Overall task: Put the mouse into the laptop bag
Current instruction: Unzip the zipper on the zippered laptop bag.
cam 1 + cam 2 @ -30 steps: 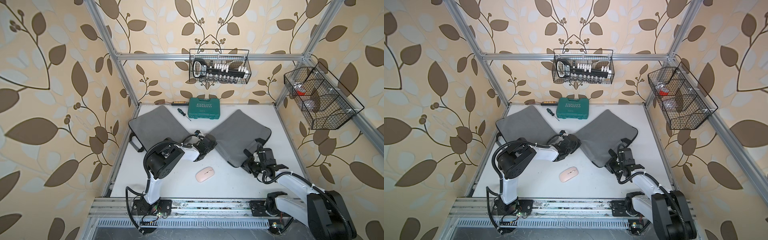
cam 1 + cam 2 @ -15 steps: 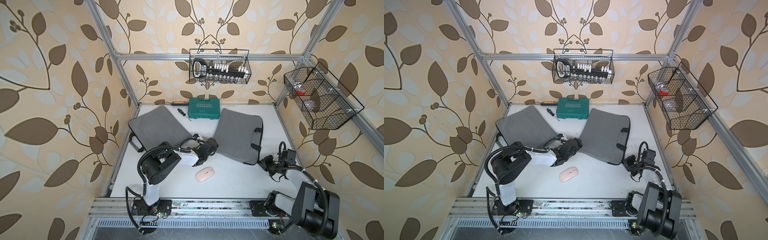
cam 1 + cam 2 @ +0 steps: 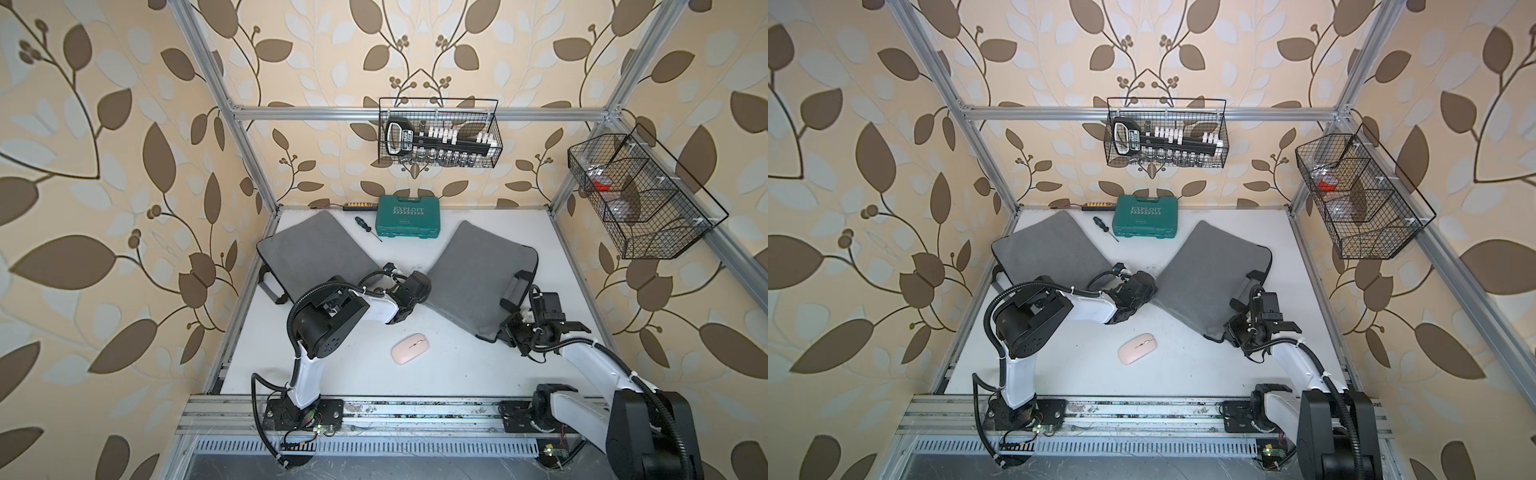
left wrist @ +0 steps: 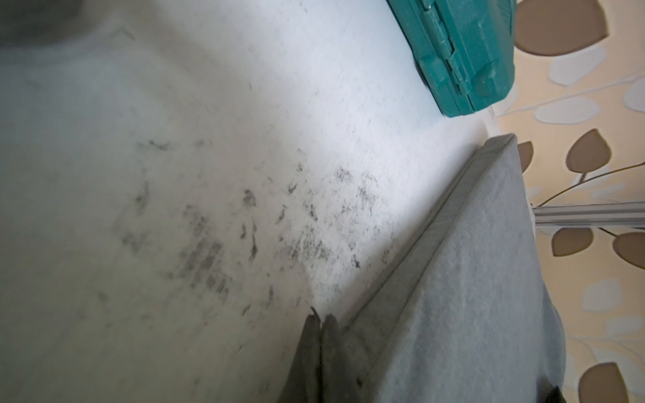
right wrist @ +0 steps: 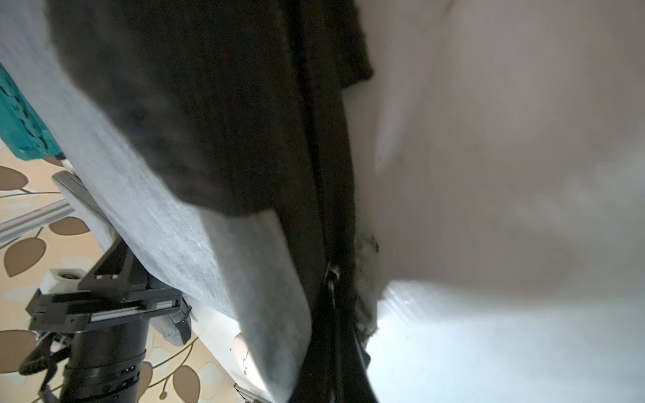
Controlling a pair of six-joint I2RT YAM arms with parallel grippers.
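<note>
Left claw point(image 3: 420, 291) shut beside laptop bag point(image 3: 478, 274); green case point(image 3: 408, 217) reads "EXPLOIT".

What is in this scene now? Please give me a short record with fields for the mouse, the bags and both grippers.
mouse: pink, on the white table, outside both bags, untouched
right bag: grey, flat, both grippers at its near edge
left bag: grey, flat, no gripper at it
left gripper: shut, at the right bag's corner
right gripper: shut, by the right bag's zip; hold unclear
back of table: green tool case, screwdriver
</note>
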